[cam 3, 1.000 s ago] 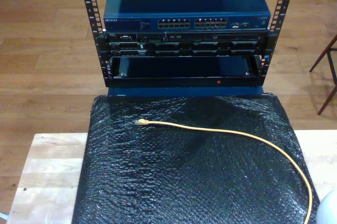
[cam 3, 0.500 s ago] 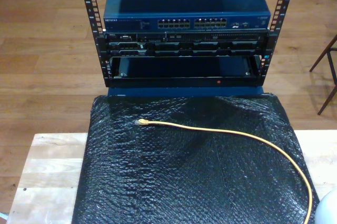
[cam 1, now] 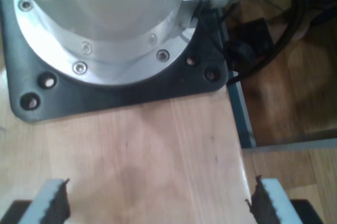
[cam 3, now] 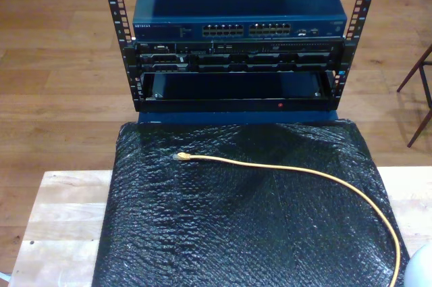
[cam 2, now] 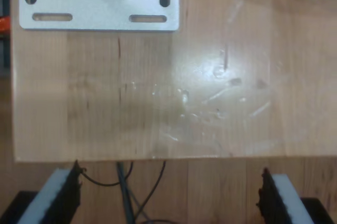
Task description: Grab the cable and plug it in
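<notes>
First end effector: my first gripper [cam 1: 156, 203] has its jaws spread wide, nothing between them; it hangs over bare table [cam 1: 147, 150] wood, near a round metal arm base [cam 1: 100, 18] on a black plate [cam 1: 121, 89].
Second end effector: my second gripper [cam 2: 168, 197] is likewise spread wide and empty, poised over the table edge [cam 2: 174, 156], with thin black wires [cam 2: 137, 192] on the floor below.
Cable: the yellow cable [cam 3: 317, 174] lies loose on the black bubble wrap [cam 3: 223, 233], touched by no end effector; its clear plug [cam 3: 179, 157] sits toward the exterior view's left, and the cord curves away to the exterior view's lower right.
Edges and room: the wrap covers the middle of the table, with bare wood strips at both sides in the exterior view.
Rack: a black frame [cam 3: 120, 37] beyond the wrap holds a blue network switch [cam 3: 239, 10] with rows of ports [cam 3: 246, 30] facing the table; darker units sit beneath it.
</notes>
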Controlling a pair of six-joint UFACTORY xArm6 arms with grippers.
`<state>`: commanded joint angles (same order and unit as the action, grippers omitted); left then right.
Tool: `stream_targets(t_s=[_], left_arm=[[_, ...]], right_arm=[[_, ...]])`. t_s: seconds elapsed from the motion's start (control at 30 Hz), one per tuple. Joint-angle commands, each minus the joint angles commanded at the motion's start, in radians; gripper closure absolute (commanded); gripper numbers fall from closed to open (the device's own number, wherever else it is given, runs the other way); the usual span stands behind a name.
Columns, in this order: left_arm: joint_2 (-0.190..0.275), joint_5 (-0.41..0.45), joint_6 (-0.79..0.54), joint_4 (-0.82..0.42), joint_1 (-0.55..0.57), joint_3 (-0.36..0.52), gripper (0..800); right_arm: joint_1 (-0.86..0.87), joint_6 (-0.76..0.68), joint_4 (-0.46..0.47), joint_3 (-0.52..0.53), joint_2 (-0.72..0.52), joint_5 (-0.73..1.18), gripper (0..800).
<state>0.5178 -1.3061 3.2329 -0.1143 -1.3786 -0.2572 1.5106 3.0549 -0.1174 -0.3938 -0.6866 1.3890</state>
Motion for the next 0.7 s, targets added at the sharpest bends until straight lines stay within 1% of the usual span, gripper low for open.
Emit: stream_targets(t_s=[0.1,0.23,0.37,0.47,0.6,0.7], left_arm=[[0.002,-0.054,0.005,0.006,0.023,-0.038,0],[0.0,-0.129,0.011,0.049,0.055,-0.101,0],[0.0,-0.178,0.028,0.081,0.08,-0.149,0],[0.0,-0.215,0.074,0.117,0.118,-0.183,0],[0.0,-0.267,0.164,0.133,0.204,-0.224,0],[-0.002,-0.292,0.244,0.153,0.261,-0.245,0]], right_arm=[[-0.005,-0.057,-0.002,-0.043,0.002,0.028,2],[-0.028,-0.14,-0.006,-0.094,0.006,0.048,2],[-0.094,-0.221,-0.006,-0.124,0.014,0.063,2],[-0.141,-0.301,-0.006,-0.135,0.015,0.066,2],[-0.206,-0.405,-0.009,-0.161,0.018,0.066,2],[-0.256,-0.493,-0.051,-0.19,0.041,0.068,2]])
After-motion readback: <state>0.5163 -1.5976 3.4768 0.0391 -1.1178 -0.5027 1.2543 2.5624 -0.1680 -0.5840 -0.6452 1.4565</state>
